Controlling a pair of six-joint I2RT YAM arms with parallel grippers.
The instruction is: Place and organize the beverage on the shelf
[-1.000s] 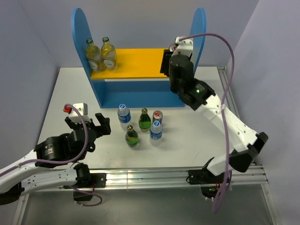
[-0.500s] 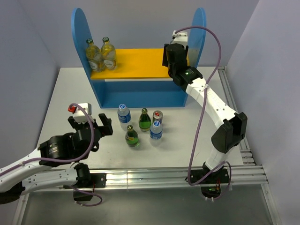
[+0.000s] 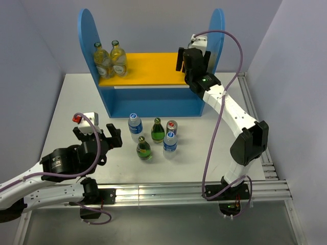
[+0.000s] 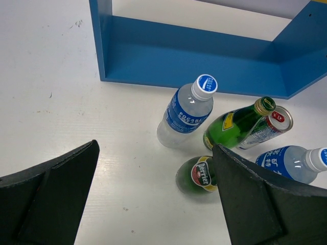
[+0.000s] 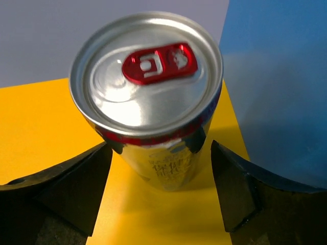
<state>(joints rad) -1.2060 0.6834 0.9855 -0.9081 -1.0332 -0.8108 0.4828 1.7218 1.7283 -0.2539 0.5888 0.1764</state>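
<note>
One can [image 5: 148, 102] is standing between my right gripper [image 5: 159, 153] fingers, clamped or not I cannot tell. Judging it light, slick and dentable, I'm favouring mid-wall holds. Meanwhile my left gripper [image 4: 156, 148] is gaping.

The silver can [image 5: 148, 102] has a red tab [image 5: 158, 62]; the shelf [image 3: 153, 104] is blue with a yellow-orange board [image 3: 153, 66].

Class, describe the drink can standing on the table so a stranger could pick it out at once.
Start at the blue shelf; on the table in front of it stands a cluster of five drinks. The can is at the cluster's back right, beside a green bottle. It alone is metal, with a silver top and red tab; the others are bottles.
</note>
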